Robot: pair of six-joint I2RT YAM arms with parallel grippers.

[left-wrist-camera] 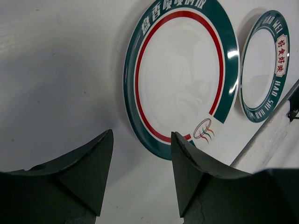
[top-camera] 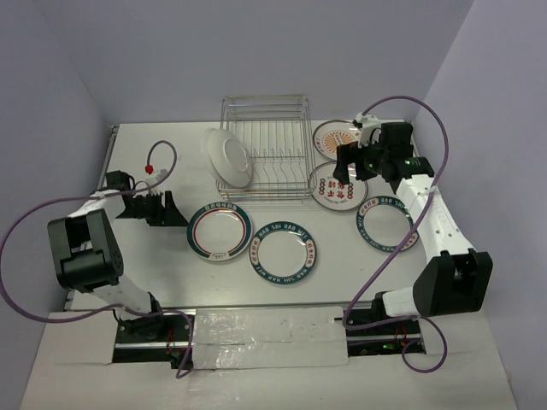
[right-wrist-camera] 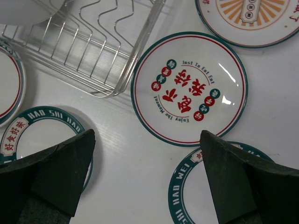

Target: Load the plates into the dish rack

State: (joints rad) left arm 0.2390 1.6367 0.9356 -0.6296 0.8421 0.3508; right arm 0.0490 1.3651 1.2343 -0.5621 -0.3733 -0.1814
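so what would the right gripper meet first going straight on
Probably the flat plate with red characters, beside the dish rack; the open right gripper frames it, though depth is unclear.

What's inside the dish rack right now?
Two plates, tilted at the left end of the dish rack, plain white underside showing. The rest of the rack shows only bare wire. The plates' printed faces and the wire directly behind them are covered.
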